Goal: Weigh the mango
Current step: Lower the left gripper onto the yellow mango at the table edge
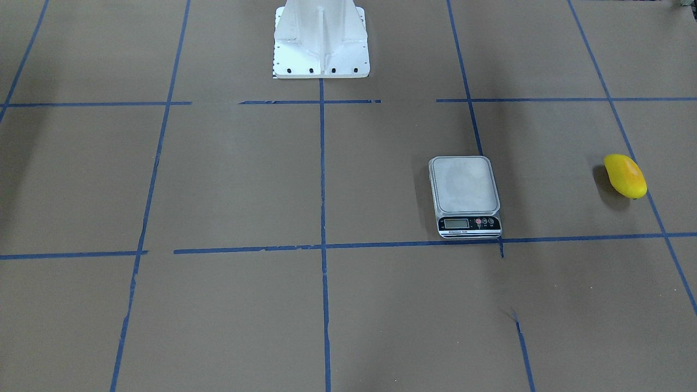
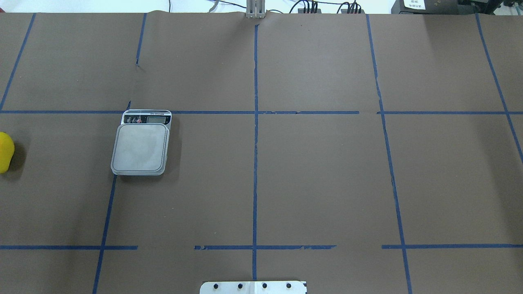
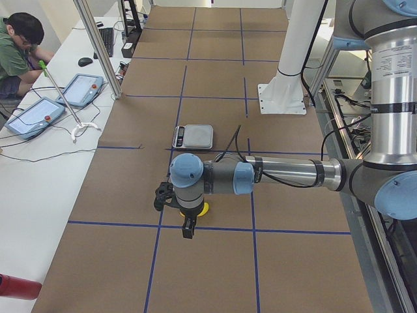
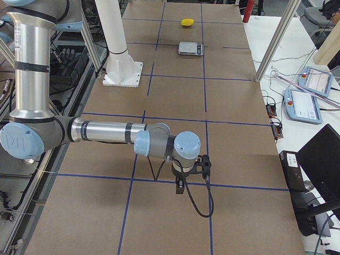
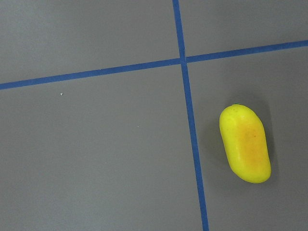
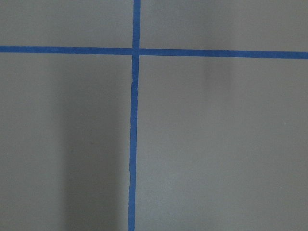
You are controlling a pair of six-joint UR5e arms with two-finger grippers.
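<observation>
The mango (image 1: 625,175) is a small yellow oval fruit with an orange blush. It lies on the brown table at the robot's far left, also in the overhead view (image 2: 5,152) and the left wrist view (image 5: 244,143). The scale (image 1: 464,193) (image 2: 141,148) with its bare steel platform stands apart from it, toward the table's middle. My left gripper (image 3: 187,229) hangs above the table over the mango (image 3: 204,208); I cannot tell whether it is open or shut. My right gripper (image 4: 179,188) hangs over bare table at the far right end; I cannot tell its state.
The white robot pedestal (image 1: 321,41) stands at the table's middle on the robot's side. Blue tape lines grid the brown table top. An operator (image 3: 19,52) sits at a side bench with tablets (image 3: 65,98). A red object (image 3: 16,287) lies on the side bench near the table's left end.
</observation>
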